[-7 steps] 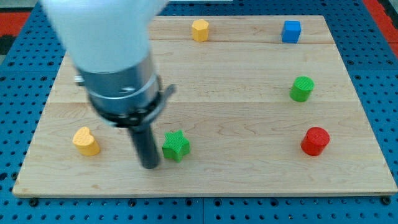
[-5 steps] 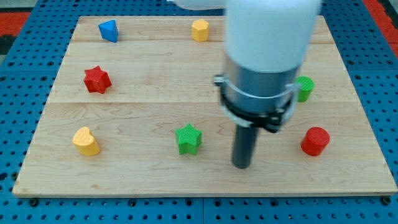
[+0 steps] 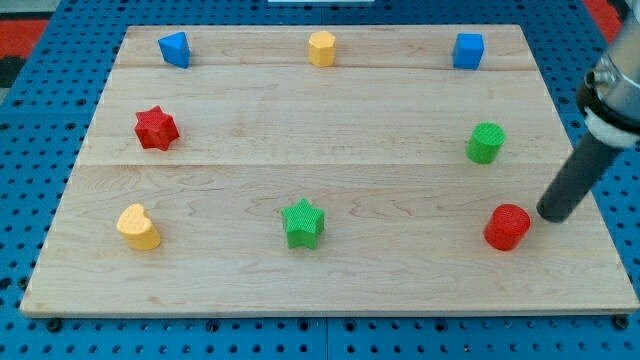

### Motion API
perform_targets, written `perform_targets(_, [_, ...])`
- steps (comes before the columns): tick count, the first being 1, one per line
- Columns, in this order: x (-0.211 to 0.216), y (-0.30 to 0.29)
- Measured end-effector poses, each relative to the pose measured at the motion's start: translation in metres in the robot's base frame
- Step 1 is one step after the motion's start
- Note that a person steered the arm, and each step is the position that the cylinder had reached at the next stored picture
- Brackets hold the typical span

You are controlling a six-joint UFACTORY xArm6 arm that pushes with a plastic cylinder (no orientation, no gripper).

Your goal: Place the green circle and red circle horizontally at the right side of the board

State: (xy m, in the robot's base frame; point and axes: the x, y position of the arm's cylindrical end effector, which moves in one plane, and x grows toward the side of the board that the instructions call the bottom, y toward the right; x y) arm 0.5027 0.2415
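Note:
The green circle (image 3: pixel 485 143) stands at the right side of the wooden board (image 3: pixel 330 285). The red circle (image 3: pixel 507 227) stands below it, slightly further right, near the view's lower right. My tip (image 3: pixel 551 215) is just to the right of the red circle, a small gap from it, and below and right of the green circle. The rod slants up to the view's right edge.
A green star (image 3: pixel 303 222) lies at the lower middle, a yellow heart (image 3: pixel 138 227) at the lower left, a red star (image 3: pixel 156 128) at the left. Along the top edge sit a blue block (image 3: pixel 174 48), a yellow hexagon (image 3: pixel 321 47) and a blue cube (image 3: pixel 468 50).
My tip has swept from beside the green star across the lower board to the right of the red circle. The green star was nudged slightly right early on.

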Motion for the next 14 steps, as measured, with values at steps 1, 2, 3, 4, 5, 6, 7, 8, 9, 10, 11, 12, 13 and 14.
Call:
perform_targets(1, [-0.026,0.0])
perform_targets(2, [-0.055,0.0])
perform_targets(3, [-0.069,-0.041])
perform_targets(4, [-0.073,-0.094])
perform_targets(5, [-0.073,-0.171])
perform_targets(6, [-0.034,-0.127])
perform_targets(7, [0.031,-0.083])
perform_targets(8, [0.087,-0.077])
perform_targets(9, [0.051,-0.065])
perform_targets(10, [-0.014,-0.076])
perform_targets(11, [0.019,-0.084])
perform_targets(12, [0.052,-0.08])
perform_targets(13, [0.023,-0.031])
perform_targets(14, [-0.028,-0.045])
